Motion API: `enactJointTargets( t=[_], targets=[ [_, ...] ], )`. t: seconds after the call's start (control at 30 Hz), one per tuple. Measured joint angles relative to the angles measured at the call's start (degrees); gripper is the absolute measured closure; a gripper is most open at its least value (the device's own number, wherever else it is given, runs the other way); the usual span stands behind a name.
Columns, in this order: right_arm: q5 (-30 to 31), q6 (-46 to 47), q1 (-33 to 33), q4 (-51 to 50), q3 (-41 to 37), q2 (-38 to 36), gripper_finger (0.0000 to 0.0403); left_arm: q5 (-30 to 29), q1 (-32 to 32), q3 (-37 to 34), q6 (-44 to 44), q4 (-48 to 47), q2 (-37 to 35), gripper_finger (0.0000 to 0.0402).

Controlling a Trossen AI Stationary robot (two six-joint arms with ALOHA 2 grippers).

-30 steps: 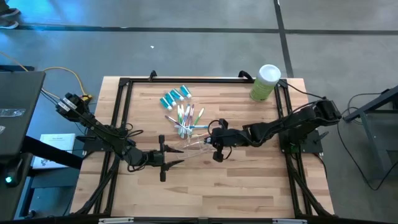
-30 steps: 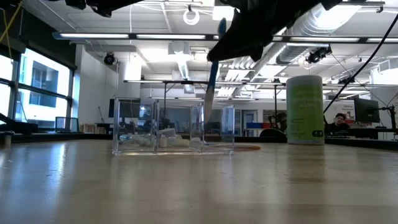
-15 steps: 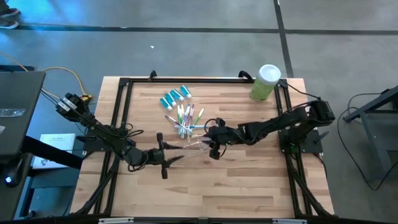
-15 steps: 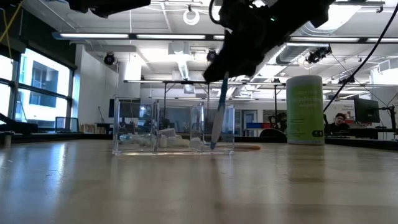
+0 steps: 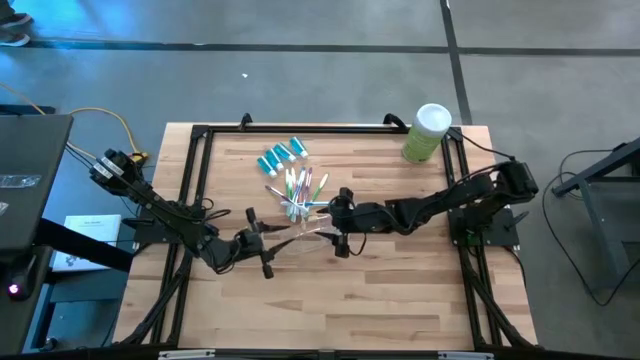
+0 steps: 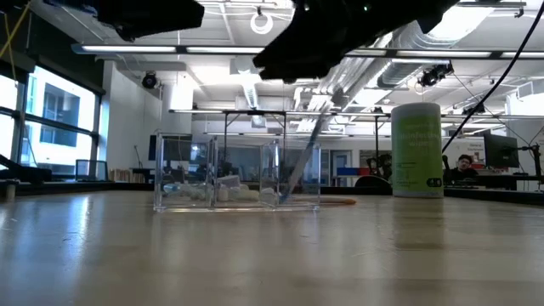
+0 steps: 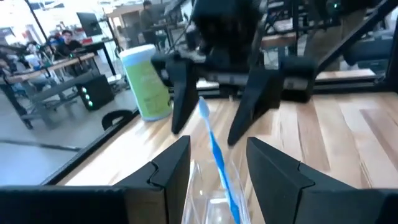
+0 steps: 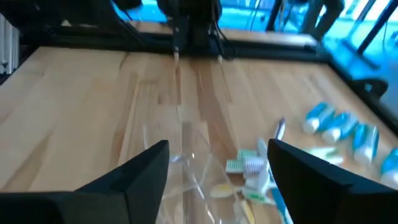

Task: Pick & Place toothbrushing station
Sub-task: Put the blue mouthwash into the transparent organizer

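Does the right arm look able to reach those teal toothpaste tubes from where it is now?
Probably yes. The right tool stands open beside the toothbrushes, and the toothpaste tubes lie just beyond them on bare table, nothing blocking.

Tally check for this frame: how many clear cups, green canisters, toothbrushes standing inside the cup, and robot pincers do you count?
clear cup: 1
green canister: 1
blue toothbrush inside the cup: 1
Pincers: 2, the left pincer and the right pincer
Total: 5
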Motion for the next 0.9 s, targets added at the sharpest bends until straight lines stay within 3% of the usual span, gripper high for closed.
enactJointTargets(
  t=[0.23,0.47,0.77,0.9],
  targets=[
    [6.83,-2.55,3.36,-0.68,0.0,-3.51,0.0131,0.15,0.0,0.0,-1.94,-7.41,0.0,0.025],
    [6.56,-2.35,8.08,-2.51,0.11,-7.1,0.0131,-1.22,-0.66,0.0,4.66,-7.98,0.0,0.025],
    [6.44,-7.18,13.27,-5.54,0.07,-7.25,0.0131,-10.25,-2.06,0.0,11.21,-6.69,0.0,0.025],
    [6.47,-6.99,13.73,-5.96,0.07,-7.25,0.0131,-9.54,-2.56,0.0,13.33,-6.53,-0.02,0.0247]
  ],
)
